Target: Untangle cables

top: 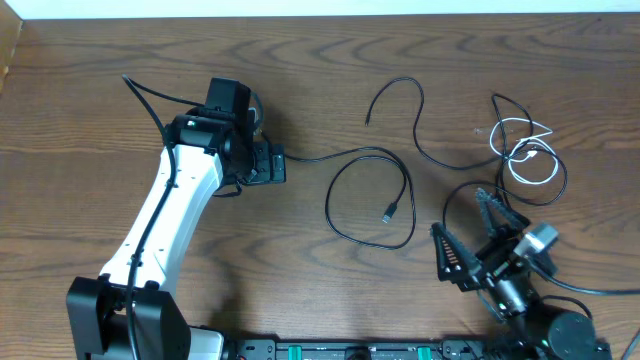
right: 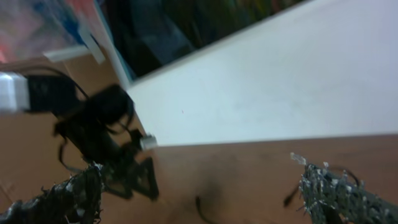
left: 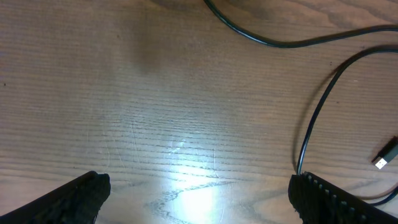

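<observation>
Cables lie on the wooden table (top: 90,90) in two groups. One black cable (top: 328,203) runs from beside the left gripper (top: 268,163) toward the table centre, forms an open loop and ends in a small plug (top: 388,214) inside that loop. The left gripper's fingers (left: 81,196) stand wide apart and hold nothing. In the left wrist view the looped cable (left: 311,124) passes just beside the finger on the frame's right side, and contact cannot be determined; bare table shows between the fingers. A second black cable (top: 421,105) arcs across the upper centre toward the white cable (top: 525,150), which lies bunched with further black strands near the far right of the table. The right gripper (top: 470,232) sits near this bunch on its near side, fingers (right: 336,193) spread wide and empty. Black strands curve far below its fingertips.
</observation>
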You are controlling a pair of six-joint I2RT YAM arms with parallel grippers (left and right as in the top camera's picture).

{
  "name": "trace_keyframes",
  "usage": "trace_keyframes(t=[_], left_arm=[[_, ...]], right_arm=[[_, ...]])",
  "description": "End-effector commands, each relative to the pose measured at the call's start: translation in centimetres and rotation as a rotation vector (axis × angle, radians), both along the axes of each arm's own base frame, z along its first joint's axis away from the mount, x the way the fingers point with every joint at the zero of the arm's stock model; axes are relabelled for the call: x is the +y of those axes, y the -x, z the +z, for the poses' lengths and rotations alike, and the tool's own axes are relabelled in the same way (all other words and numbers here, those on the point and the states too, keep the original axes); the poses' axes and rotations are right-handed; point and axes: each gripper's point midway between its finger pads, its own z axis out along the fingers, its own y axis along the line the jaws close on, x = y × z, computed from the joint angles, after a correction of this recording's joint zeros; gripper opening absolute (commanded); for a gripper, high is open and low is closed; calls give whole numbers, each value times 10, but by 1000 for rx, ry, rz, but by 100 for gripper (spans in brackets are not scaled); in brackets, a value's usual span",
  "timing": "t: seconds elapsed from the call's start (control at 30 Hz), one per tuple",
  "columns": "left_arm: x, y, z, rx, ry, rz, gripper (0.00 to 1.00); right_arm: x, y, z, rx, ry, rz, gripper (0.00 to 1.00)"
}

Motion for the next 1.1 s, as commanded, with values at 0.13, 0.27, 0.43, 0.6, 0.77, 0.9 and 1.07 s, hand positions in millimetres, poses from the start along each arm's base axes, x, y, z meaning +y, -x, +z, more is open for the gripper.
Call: trace_keyframes(t=[0.13,0.27,0.43,0.6,0.77,0.9,1.07], left_arm=[[2,1,-3,10,-7,7,97],[2,1,-3,10,-7,7,97],[2,1,-3,10,-7,7,97],[2,1,-3,10,-7,7,97],[2,1,-3,10,-7,7,97],[2,1,-3,10,-7,7,97],[2,1,-3,10,-7,7,97]], right_arm=[[4,-14,-61,123,53,-6,99],[5,-14,-84,209,90,-2,99],[5,-14,-101,272,116,-6,99],[5,-14,-101,272,116,-6,99],[-2,-18,-101,258,142,-53,99],[-29,-31,-104,198,287,-219,99],[-52,-38,-104,115,487,-337,99]])
